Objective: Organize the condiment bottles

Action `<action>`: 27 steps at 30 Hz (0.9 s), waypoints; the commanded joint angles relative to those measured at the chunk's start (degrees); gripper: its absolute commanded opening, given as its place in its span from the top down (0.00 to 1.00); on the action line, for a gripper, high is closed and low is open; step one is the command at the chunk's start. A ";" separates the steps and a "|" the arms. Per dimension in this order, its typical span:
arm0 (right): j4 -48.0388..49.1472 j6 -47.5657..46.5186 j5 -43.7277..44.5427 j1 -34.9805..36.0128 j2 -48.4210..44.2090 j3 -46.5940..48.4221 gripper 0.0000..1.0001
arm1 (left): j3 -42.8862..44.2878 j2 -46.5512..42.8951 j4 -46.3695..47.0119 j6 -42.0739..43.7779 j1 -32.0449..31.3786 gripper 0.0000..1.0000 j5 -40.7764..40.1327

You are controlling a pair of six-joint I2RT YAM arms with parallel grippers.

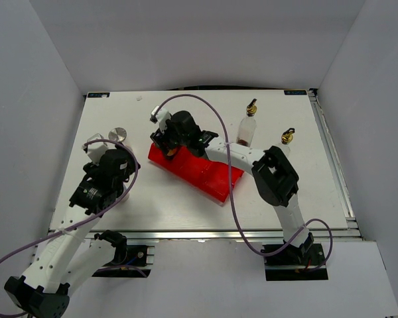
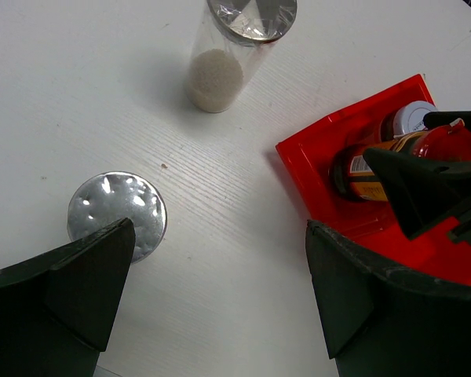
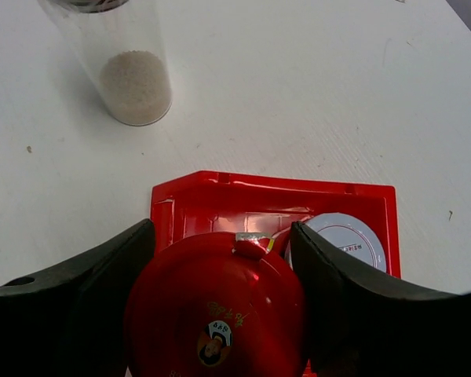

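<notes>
Placement underway: right jaws are clamping the red-lidded jar [image 3: 216,310] at the end compartment of the red bin [image 3: 220,188], beside a white-capped jar [image 3: 347,239]. Left jaws are hanging apart near a silver-capped shaker [image 2: 118,214]. Next: seat it, release.

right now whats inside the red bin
At one end of the red bin: a red-lidded jar gripped by the right claw, and a white-capped jar beside it. The bin floor under them is covered, and the arm hides some other compartments.
</notes>
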 commanded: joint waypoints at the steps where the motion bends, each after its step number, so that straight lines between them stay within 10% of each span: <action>1: 8.30 0.02 2.97 0.13 -0.87 3.58 0.89 | -0.39 -0.64 0.52 -0.13 0.21 0.02 0.25; 4: 8.03 0.20 3.24 0.13 -0.08 3.23 0.79 | -0.39 -0.55 0.43 -0.13 0.21 0.02 0.17; 8: 7.86 1.16 3.07 0.13 0.10 2.70 0.34 | -0.39 -0.72 0.52 -0.13 0.21 0.02 0.08; 12: 8.03 1.78 3.07 0.13 -0.69 2.00 0.12 | -0.22 -0.46 0.26 -0.22 0.21 0.02 -0.27; 27: 5.21 -0.94 16.66 -0.05 -19.55 -3.87 0.11 | 0.49 1.21 1.05 -2.24 0.21 0.02 -1.33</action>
